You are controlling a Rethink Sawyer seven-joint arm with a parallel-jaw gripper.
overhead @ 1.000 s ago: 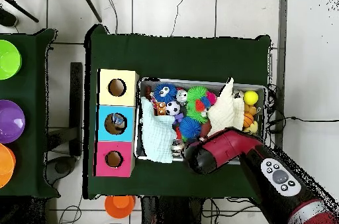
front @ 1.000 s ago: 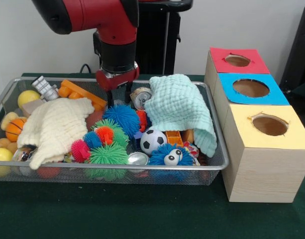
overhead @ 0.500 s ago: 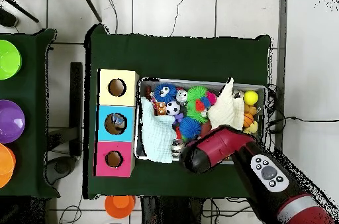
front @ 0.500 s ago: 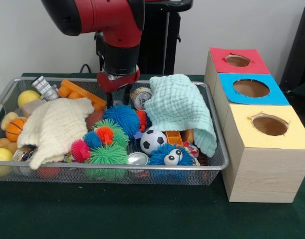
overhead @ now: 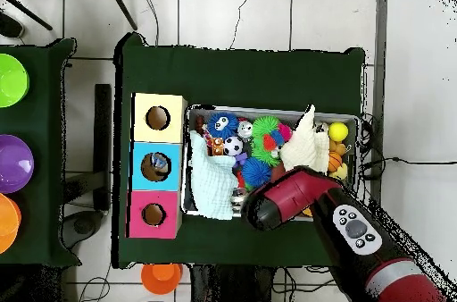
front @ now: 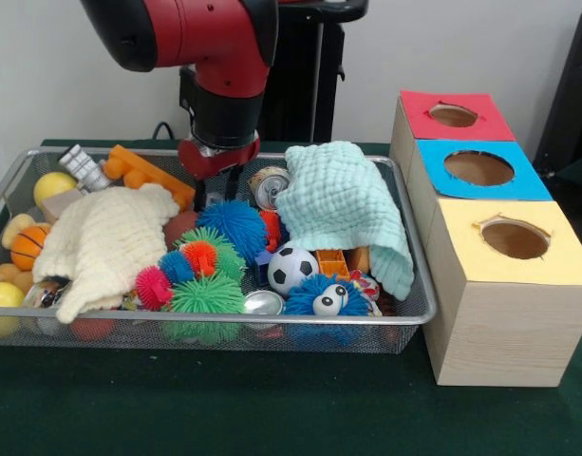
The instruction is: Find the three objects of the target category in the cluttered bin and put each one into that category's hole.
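Red arm low over the far side of a cluttered wire bin (front: 416,313) on the green worktop (front: 272,418).

The claw (front: 217,190) hangs just behind the blue spiky ball (front: 232,226), between the orange block (front: 146,177) and a tin can (front: 268,186); its prongs are spread, but whether they are holding anything cannot be told. A cream cloth (front: 105,242) lies on the left, a mint cloth (front: 346,214) on the right. Nearer the front sit a green spiky ball (front: 207,296) and a small football (front: 292,268). Right of the bin stands the wooden box row with its red hole (front: 453,115), blue hole (front: 478,168) and yellow hole (front: 515,238).
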